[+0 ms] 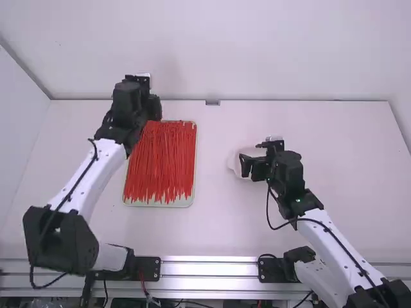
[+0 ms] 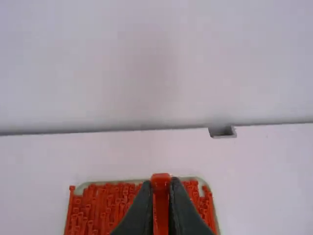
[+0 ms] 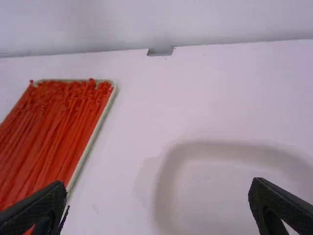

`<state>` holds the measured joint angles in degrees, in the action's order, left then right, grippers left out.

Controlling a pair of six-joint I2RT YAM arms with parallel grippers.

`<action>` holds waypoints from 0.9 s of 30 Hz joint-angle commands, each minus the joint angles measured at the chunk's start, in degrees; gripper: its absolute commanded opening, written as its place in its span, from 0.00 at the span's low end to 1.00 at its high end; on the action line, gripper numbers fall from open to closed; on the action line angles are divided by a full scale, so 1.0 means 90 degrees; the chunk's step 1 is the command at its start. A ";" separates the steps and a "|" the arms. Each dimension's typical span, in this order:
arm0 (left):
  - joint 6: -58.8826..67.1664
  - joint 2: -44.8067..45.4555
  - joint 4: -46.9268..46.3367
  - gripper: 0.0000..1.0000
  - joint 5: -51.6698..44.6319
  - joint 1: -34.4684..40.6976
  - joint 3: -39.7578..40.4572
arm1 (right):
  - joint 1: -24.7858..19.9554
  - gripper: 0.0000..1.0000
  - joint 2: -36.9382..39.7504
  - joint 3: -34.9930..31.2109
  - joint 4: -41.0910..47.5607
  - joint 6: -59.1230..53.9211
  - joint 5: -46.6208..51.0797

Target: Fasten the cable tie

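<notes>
My left gripper (image 2: pixel 160 190) pinching red tie (image 2: pixel 160 178) over tray (image 1: pixel 160 205); right gripper (image 3: pixel 156 190) gaping wide above white dish (image 3: pixel 220 161). White table (image 1: pixel 327 141) meeting pale wall (image 1: pixel 257 45), grey bracket (image 1: pixel 212 102) sitting at seam.

- We see a robot lab cell: a white table (image 1: pixel 321 141) with plain white walls (image 1: pixel 257 45) around it.
- An aluminium rail (image 1: pixel 205 264) carries both arm bases (image 1: pixel 281 269) and loose cables (image 1: pixel 268 206).
- Beyond the left gripper (image 2: pixel 160 183), a grey bracket (image 2: pixel 222 131) meets the wall.
</notes>
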<state>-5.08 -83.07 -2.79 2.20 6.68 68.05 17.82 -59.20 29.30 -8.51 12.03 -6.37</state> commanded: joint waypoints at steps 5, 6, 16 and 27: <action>-0.0325 0.1297 0.0962 0.02 -0.0418 0.0007 -0.1734 | 0.0034 0.99 -0.0032 0.0248 -0.0551 0.0015 -0.1192; -0.0342 0.1362 0.1047 0.02 -0.0520 0.0010 -0.1834 | 0.0032 0.99 -0.0032 0.0248 -0.0631 0.0015 -0.1294; -0.0896 0.1586 0.2113 0.02 -0.2412 0.0107 -0.2450 | 0.0039 0.99 -0.0049 0.0248 -0.1923 0.0661 -0.2171; -0.0789 0.1588 0.2691 0.02 -0.1974 0.0974 -0.2450 | 0.0869 0.99 -0.0049 0.0250 -0.2900 0.0712 -0.1547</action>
<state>-12.47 -69.95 21.28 -17.19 15.46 46.06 24.60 -59.20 29.30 -34.11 18.02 -23.14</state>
